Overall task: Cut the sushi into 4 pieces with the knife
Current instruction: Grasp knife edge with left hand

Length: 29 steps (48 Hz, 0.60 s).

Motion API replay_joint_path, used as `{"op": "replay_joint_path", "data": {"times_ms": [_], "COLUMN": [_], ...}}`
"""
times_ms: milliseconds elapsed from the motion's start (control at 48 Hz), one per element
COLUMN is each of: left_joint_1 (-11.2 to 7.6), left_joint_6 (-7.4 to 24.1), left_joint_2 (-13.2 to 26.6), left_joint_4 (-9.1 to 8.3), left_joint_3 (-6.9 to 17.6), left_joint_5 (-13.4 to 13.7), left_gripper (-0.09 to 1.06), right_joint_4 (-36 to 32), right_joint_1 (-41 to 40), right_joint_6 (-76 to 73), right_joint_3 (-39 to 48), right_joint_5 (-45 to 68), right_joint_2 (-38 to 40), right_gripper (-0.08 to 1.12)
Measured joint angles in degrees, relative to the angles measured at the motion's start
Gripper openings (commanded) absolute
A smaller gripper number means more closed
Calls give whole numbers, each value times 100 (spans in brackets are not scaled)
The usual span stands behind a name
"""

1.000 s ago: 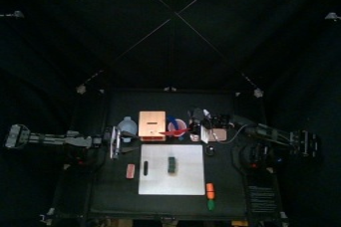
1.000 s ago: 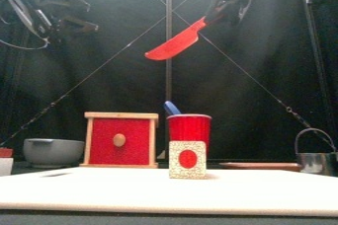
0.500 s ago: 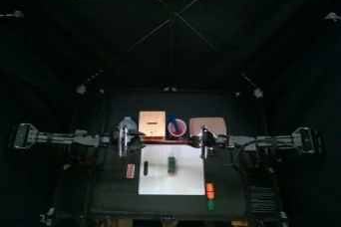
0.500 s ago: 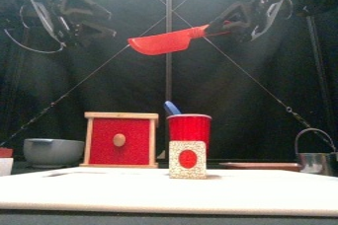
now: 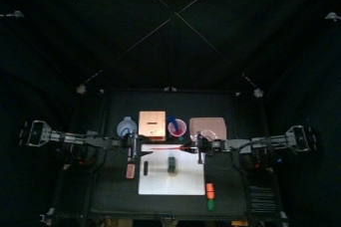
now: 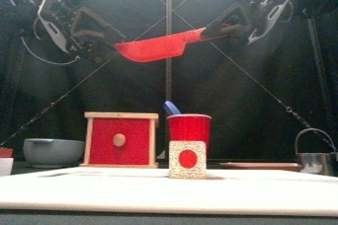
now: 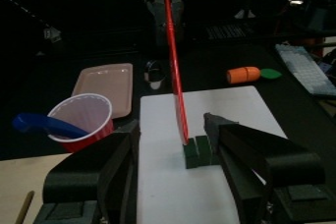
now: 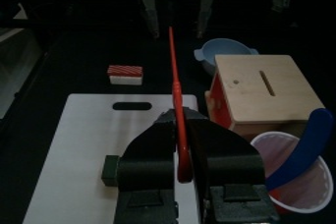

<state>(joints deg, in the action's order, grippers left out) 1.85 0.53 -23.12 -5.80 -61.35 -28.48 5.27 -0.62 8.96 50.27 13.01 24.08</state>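
Black curtains close round a small black table [image 5: 107, 186], where a flat white cutting board [image 6: 169, 191] carries the toy sushi roll [image 6: 187, 160], a blocky dark green piece whose near end shows pale speckled rice around a red oval. Just behind it stand a smooth red cup [image 6: 189, 127] with a blue toy knife [image 6: 172, 108] poking out and a pale wooden box [image 6: 122, 140] with a red drawer front. A rounded blue-grey bowl [image 6: 53, 151] sits at the left. High above the roll, the right gripper [image 8: 180, 122] reaches in from the right, jaws clamped on the handle of a red toy knife [image 6: 158, 45], its broad curved blade slanting down toward the left. The left gripper [image 7: 171, 130] hangs opposite, jaws spread wide and empty.
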Motion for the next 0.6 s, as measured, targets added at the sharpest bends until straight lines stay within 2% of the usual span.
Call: {"op": "replay_joint_path", "data": {"times_ms": [312, 417, 604], "left_joint_1": [26, 26, 35], "left_joint_6": [0, 0, 0], "left_joint_2": [571, 668, 677], "left_joint_4": [0, 0, 0], "left_joint_3": [378, 396, 360], "left_joint_5": [-9, -105, -536], "left_gripper": [83, 75, 53], "right_joint_4": [-9, -9, -9], "right_joint_1": [0, 0, -9], "right_joint_6": [9, 9, 9], "right_joint_3": [0, 0, 0], "right_joint_5": [26, 26, 26], "right_joint_2": [0, 0, 0], "right_gripper": [4, 4, 4]}}
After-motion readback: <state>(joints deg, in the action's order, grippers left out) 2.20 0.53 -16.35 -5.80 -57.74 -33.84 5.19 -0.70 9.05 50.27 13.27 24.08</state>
